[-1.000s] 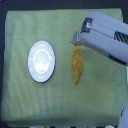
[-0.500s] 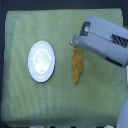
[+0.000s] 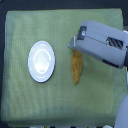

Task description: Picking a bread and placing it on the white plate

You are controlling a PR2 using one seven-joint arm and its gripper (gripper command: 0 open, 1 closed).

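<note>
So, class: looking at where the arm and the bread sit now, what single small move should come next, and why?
Probably close the tool on the upper end of the bread. The tool sits right at that end, the bread lies flat on the green cloth, and the white plate is bare. Whether it already grips is unclear.

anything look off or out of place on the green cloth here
Nothing stands out. The round white plate sits flat and empty on the green cloth; the long golden-brown bread lies intact beside it, under the grey gripper.

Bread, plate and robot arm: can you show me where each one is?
bread (image 3: 77, 70), exterior view, middle of its crust
white plate (image 3: 33, 72), exterior view, lower rim
robot arm (image 3: 102, 45), exterior view, grey casing
</note>
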